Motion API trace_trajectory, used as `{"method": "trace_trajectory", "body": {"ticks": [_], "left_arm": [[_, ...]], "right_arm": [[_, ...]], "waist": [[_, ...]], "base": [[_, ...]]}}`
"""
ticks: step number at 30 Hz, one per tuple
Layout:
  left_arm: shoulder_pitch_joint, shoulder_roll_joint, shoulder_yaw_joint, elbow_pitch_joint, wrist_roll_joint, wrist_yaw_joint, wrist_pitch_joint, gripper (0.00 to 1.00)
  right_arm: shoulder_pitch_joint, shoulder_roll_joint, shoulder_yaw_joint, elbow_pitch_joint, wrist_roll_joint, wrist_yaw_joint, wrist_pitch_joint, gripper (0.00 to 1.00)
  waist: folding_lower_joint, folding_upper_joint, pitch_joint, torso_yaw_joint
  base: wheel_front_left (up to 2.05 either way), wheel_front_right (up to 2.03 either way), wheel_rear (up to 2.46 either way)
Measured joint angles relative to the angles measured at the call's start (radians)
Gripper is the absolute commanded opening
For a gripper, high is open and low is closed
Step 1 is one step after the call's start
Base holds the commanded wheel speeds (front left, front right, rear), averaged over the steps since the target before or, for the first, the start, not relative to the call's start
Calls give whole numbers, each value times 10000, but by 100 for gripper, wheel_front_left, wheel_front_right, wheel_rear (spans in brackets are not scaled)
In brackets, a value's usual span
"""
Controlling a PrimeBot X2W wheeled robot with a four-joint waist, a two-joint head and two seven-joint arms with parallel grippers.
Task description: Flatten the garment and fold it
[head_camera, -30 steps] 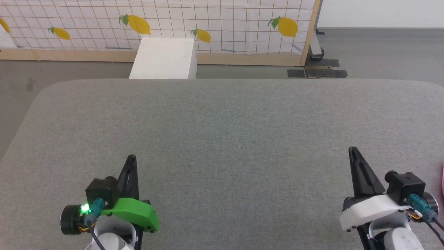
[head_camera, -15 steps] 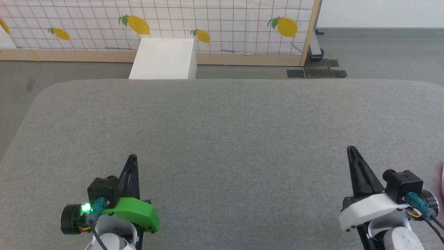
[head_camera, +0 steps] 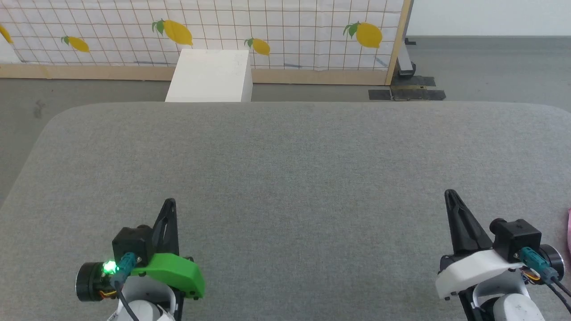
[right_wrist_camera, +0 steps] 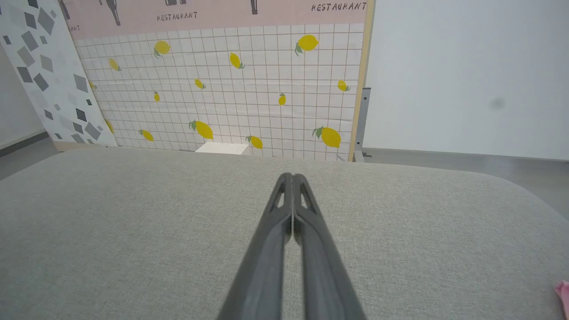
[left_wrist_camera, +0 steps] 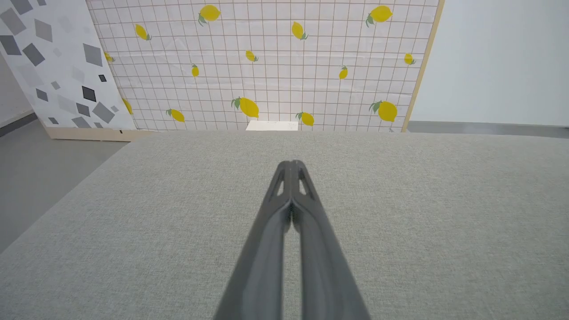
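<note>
A sliver of the light-pink garment (head_camera: 569,227) peeks in at the right edge of the head view, to the right of my right gripper (head_camera: 449,194); the same pink cloth (right_wrist_camera: 563,294) sits at the lower right corner of the right wrist view. Most of the garment is out of view. My right gripper (right_wrist_camera: 292,176) is shut with nothing between its fingers, hovering over the grey table. At the lower left, my left gripper (head_camera: 169,203) is also shut and empty, its fingers (left_wrist_camera: 291,163) pressed together over bare grey cloth.
The grey fabric-covered table (head_camera: 285,156) spreads wide before me, with rounded far corners. Beyond its far edge stand a white box (head_camera: 209,76) and a lemon-patterned screen (head_camera: 267,31) on the grey floor. A black metal foot (head_camera: 408,87) lies at the screen's right end.
The head view has drifted slightly; the right gripper has shifted a little to the left and down. The left gripper has not visibly moved.
</note>
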Motion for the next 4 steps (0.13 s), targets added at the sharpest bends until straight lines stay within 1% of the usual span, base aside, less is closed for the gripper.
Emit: {"method": "trace_trajectory", "body": {"ticks": [4], "left_arm": [[9,-15,25,-111,58,0,84,0]], "right_arm": [[3,0,17,-75,-38,0,86,0]], "waist": [[0,0,-2,-4]], "base": [[0,0,0]]}}
